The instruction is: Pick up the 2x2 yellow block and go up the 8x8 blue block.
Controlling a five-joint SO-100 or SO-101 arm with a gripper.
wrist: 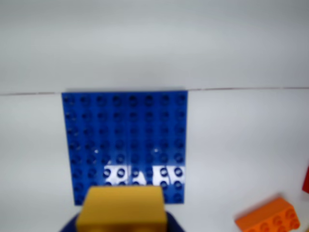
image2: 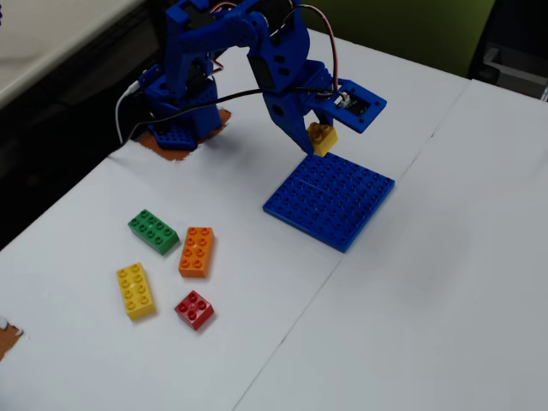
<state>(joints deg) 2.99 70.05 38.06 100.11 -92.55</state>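
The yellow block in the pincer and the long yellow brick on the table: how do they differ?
The yellow block is small and roughly square; the long yellow brick is about twice as long, with eight studs. The block hangs in the pincer above the blue plate; the brick lies flat on the table, studs up, near the red brick. Both are the same yellow plastic.
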